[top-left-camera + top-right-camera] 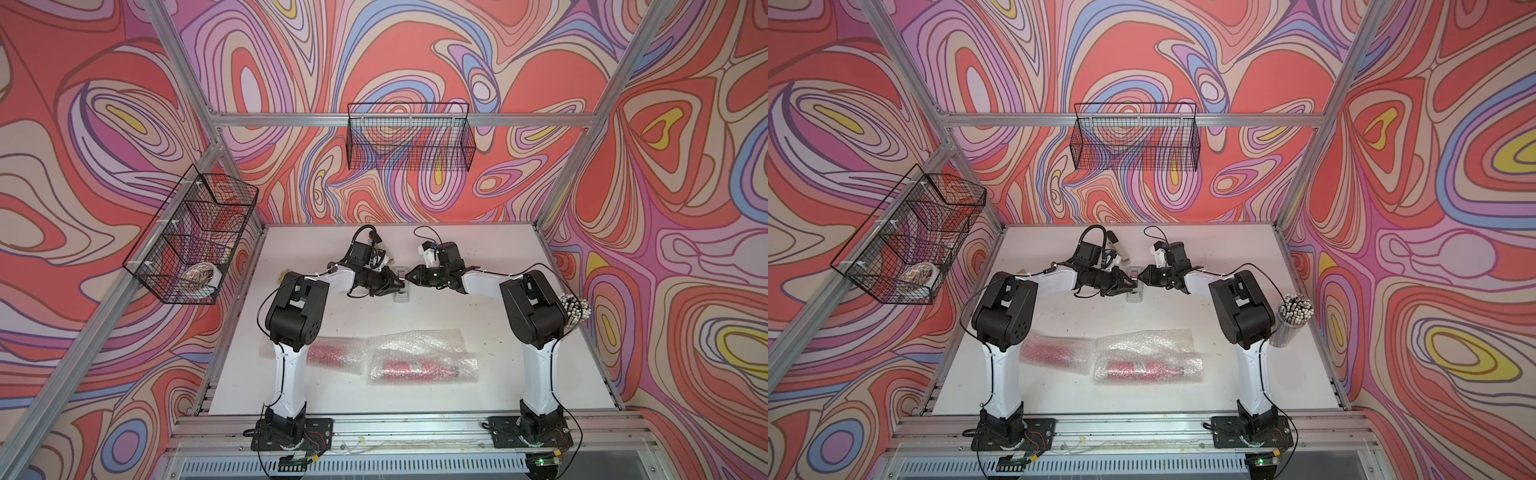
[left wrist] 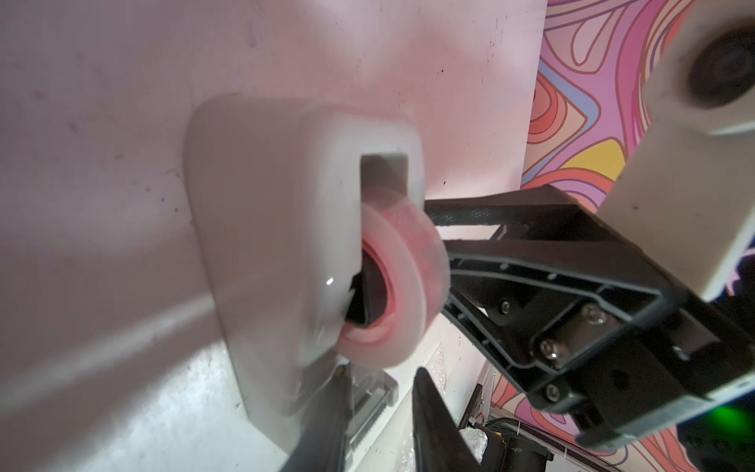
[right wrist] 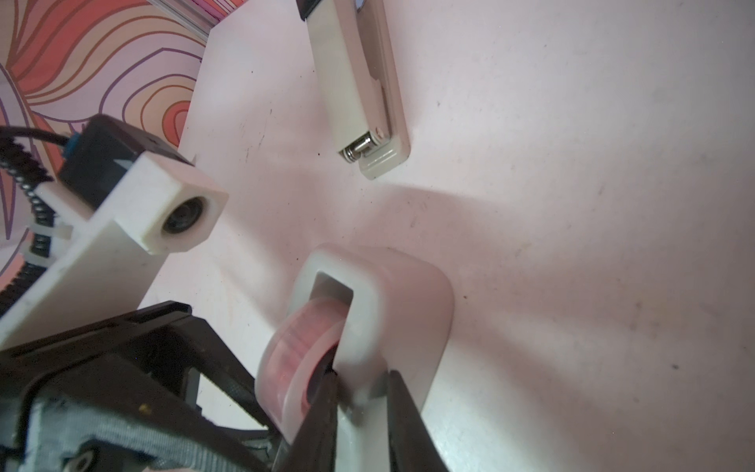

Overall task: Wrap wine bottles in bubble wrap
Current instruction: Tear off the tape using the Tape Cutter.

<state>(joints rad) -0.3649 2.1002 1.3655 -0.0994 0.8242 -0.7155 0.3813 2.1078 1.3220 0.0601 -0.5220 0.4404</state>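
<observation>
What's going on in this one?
Both bottles lie rolled in bubble wrap near the front of the table. The arms meet at the tape dispenser further back. The right claw pinches its side wall beside the roll. The left claw sits around its cutter end, and whether it grips is unclear.

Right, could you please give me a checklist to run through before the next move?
1. Labelled pink glass wine bottle and second bottle rolled in clear bubble wrap: ok.
2. Wrap flap tucked down: not ok, it lies spread beside the labelled bottle.
3. Right claw clamped on light grey plastic tape dispenser: ok.
4. Left claw gripping dispenser: cannot tell.
5. Free tape end visible: cannot tell.
6. Beige stapler apart from dispenser: ok.
</observation>
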